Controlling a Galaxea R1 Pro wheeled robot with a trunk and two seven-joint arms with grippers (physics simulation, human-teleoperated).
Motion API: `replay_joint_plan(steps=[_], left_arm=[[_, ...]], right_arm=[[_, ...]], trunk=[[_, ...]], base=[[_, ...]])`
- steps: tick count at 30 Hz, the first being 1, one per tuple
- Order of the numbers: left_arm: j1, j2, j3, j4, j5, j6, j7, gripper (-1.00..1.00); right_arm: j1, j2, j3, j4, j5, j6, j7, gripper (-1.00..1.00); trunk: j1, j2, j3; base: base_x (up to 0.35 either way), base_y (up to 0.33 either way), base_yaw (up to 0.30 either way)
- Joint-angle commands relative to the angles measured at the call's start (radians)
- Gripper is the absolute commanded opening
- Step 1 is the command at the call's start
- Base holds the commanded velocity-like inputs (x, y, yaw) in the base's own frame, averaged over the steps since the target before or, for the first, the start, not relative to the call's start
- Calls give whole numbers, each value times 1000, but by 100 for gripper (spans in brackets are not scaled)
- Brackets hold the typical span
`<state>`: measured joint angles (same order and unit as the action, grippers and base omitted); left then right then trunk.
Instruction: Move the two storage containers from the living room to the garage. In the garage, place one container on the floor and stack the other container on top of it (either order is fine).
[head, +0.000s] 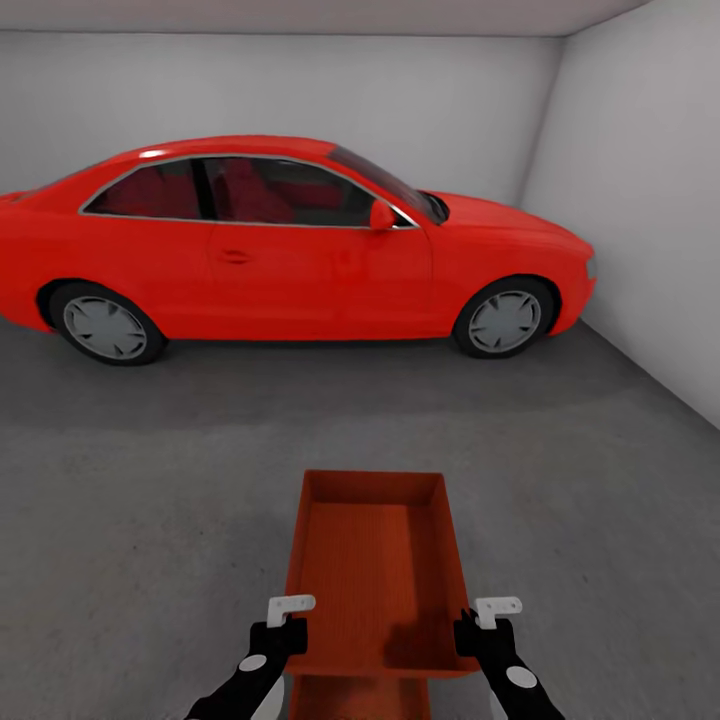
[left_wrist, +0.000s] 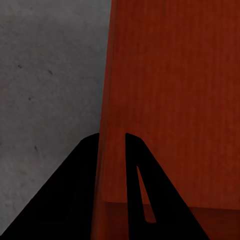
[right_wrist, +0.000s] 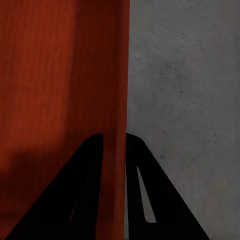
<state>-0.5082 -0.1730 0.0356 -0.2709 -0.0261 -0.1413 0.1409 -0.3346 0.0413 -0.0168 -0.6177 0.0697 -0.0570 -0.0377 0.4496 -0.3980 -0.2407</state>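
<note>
One orange-red storage container (head: 370, 560) lies lengthwise in front of me over the garage floor (head: 150, 480), open top up and empty. My left gripper (head: 288, 625) is shut on its left wall near the near end, and the thin wall (left_wrist: 107, 100) stands between the black fingers (left_wrist: 75, 190). My right gripper (head: 487, 628) is shut on the right wall (right_wrist: 120, 90) in the same way. Whether the container rests on the concrete or hangs just above it, I cannot tell. Another orange-red surface (head: 360, 700) shows under its near rim; whether that is a second container is unclear.
A red car (head: 290, 250) stands side-on across the garage a few metres ahead. White-grey walls (head: 640, 220) close the back and the right. Bare dark grey concrete (head: 560, 440) stretches between the container and the car and out to both sides.
</note>
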Motion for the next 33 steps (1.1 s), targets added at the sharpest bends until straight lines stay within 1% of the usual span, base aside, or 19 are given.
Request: replay_joint_plan(steps=[1, 12, 33], left_arm=[[-2, -1, 13, -22, -5, -1, -3, -100], [-2, -1, 13, -22, -5, -1, -3, -100], [-2, -1, 13, -22, -4, 0, -3, -100]], right_arm=[[0, 1, 26, 27, 5, -3, 2, -100], [0, 0, 26, 27, 5, -3, 2, -100], [0, 1, 26, 27, 5, -3, 2, -100]], trunk=[[0, -2, -3], [0, -2, -21], [81, -149, -121]], base=[[0, 0, 0], [0, 0, 0], [0, 0, 0]])
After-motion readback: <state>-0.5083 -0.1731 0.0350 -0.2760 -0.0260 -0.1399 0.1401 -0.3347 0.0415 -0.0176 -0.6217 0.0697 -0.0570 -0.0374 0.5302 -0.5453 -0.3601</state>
